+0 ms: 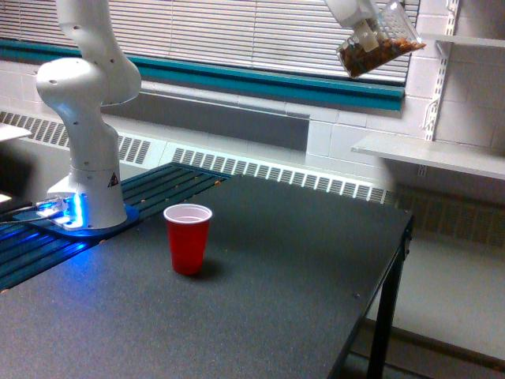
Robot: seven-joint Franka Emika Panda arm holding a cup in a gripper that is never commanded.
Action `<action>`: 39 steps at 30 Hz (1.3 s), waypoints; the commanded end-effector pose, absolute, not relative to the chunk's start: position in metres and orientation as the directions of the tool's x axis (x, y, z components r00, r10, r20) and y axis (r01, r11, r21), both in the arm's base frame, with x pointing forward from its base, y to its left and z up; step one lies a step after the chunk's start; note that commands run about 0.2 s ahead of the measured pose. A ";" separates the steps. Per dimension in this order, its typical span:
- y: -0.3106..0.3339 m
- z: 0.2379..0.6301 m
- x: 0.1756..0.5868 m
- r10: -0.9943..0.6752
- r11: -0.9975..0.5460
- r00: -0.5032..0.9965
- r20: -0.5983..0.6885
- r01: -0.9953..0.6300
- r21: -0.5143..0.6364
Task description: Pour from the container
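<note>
One container (380,46), upper right of frame, almonds inside, pinched by tool (365,30); long axis tilted diagonally. One red cup (188,238) upright on desk (300,268), lower left.

There is only one view, the exterior one, so no part of the scene is shared with a second camera. It stands off the arm, a little above the level of the dark, matte black table (300,268), and looks across it and slightly down toward a wall with white window blinds (237,31).

The white robot base with blue light (83,197) is at the exterior view's left, in middle distance. The red plastic cup (188,238) stands nearer to the camera. The top edge of the frame cuts the arm's white gripper (359,20) and the clear tilted container of brown almonds (379,47).
</note>
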State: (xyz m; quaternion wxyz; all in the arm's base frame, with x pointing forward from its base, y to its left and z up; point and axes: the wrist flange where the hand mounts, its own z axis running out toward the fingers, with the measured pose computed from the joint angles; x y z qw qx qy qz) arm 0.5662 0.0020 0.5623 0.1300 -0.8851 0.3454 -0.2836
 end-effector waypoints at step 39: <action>0.016 0.510 0.499 -0.611 -0.791 0.644 0.460 -0.519 -0.323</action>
